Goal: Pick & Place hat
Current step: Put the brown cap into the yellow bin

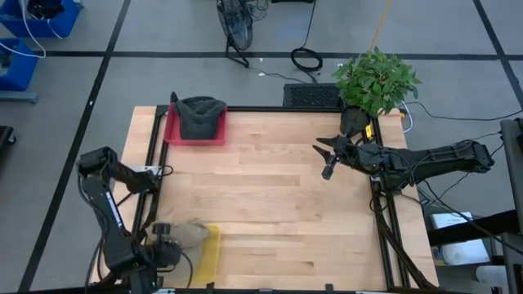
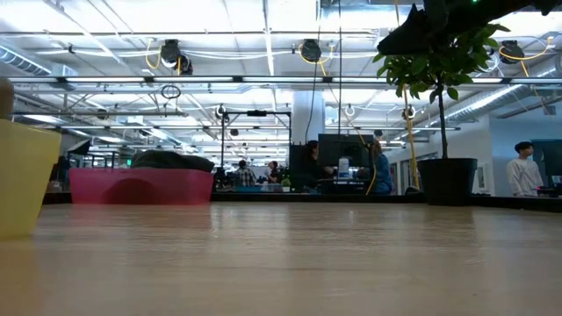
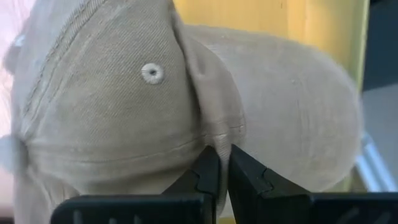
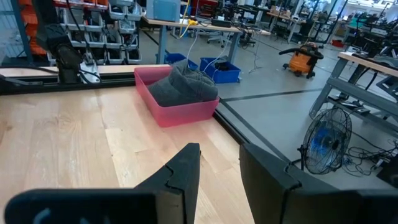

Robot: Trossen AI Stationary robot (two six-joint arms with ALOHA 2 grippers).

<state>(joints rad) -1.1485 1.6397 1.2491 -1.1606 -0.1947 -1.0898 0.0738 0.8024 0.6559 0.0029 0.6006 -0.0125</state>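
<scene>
A beige hat [image 1: 189, 235] is at the table's near left, over the far end of a yellow tray [image 1: 211, 255]. My left gripper [image 1: 167, 245] is shut on it; the left wrist view shows the hat [image 3: 124, 106] filling the picture, with the yellow tray [image 3: 311, 25] behind. A dark grey hat [image 1: 200, 117] lies in a pink tray [image 1: 173, 131] at the far left and also shows in the right wrist view [image 4: 183, 87]. My right gripper [image 1: 327, 159] is open and empty, above the table's right half. My left gripper pinches a fold of the beige hat's crown [image 3: 214, 140] between its two fingertips [image 3: 205, 171], beside a seam. The fingers come nearly straight down from above. Whether the hat rests on the yellow tray or hangs clear of it, I cannot tell.
A potted plant [image 1: 374, 82] stands at the table's far right corner, just behind my right arm. Black rails run along the table's left and right edges. The bare wooden tabletop [image 1: 270, 212] lies between the two trays and my right arm. People show in the room beyond.
</scene>
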